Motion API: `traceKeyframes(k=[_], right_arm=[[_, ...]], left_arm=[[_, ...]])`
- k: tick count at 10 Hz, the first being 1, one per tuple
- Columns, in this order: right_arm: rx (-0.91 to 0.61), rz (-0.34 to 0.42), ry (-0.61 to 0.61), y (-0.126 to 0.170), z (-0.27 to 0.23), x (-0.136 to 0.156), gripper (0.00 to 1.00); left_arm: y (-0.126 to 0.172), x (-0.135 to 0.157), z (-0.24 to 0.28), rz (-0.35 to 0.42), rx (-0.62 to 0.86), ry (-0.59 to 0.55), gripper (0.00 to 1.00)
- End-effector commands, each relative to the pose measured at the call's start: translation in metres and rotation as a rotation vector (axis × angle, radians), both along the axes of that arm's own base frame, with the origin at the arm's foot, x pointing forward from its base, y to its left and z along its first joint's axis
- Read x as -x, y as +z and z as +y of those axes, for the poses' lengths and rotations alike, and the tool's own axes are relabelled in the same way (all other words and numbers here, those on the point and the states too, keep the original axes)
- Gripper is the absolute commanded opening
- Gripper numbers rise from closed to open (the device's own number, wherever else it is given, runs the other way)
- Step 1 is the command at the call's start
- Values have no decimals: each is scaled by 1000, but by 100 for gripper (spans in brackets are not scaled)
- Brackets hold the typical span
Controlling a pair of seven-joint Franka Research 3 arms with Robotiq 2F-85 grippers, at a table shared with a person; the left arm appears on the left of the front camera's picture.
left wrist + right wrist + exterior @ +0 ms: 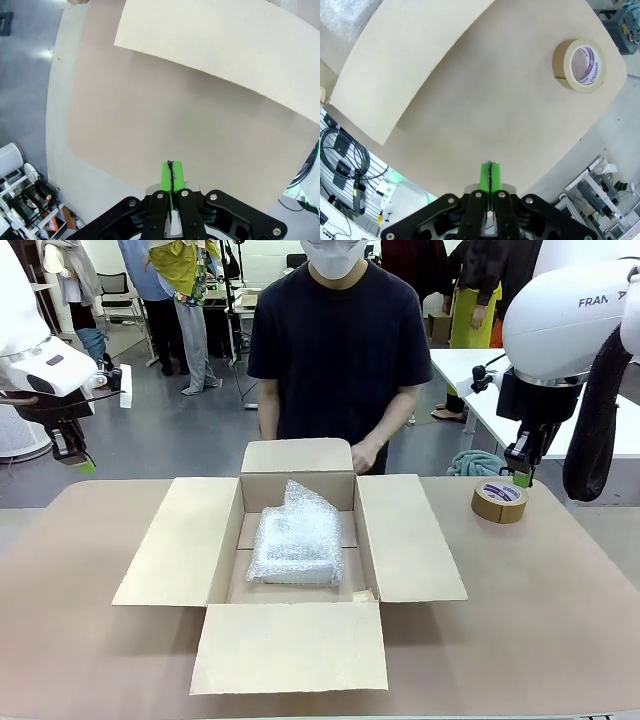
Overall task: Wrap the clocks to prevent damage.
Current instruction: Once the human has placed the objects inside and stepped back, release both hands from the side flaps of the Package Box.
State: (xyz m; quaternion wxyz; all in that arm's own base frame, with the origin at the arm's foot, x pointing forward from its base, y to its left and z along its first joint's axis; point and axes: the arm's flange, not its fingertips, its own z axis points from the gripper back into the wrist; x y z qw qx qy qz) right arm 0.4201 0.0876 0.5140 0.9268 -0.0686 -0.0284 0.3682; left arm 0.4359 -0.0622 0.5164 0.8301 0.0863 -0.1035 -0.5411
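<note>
Tan counter (560, 590) carries an open cardboard box (400, 540) at its middle, side flaps spread out. Inside, on the box floor, lies a bubble-wrapped bundle (297, 537). A tape roll (499, 501) sits right of the box. Left hand (86, 466) and right hand (522, 478) hang above the counter's ends, each pinched fully together, holding nothing.

place: robotics lab | cues: white worktable (458, 366); coiled cables (339, 146); equipment rack (596, 196); grey floor (190, 435)
</note>
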Motion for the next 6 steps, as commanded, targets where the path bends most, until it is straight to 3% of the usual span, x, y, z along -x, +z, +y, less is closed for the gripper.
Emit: traceKeyframes(k=[1,2,3,6], right_arm=[[-38,-3,160,1,-4,1,1],[-33,17,319,2,-9,9,1],[-43,32,439,4,-15,16,1],[-87,88,718,10,-26,27,1]], left_arm=[[2,-5,13,149,44,-182,0],[6,-9,29,339,86,-404,0],[12,-11,44,414,110,-473,0],[25,-10,73,480,117,-644,0]])
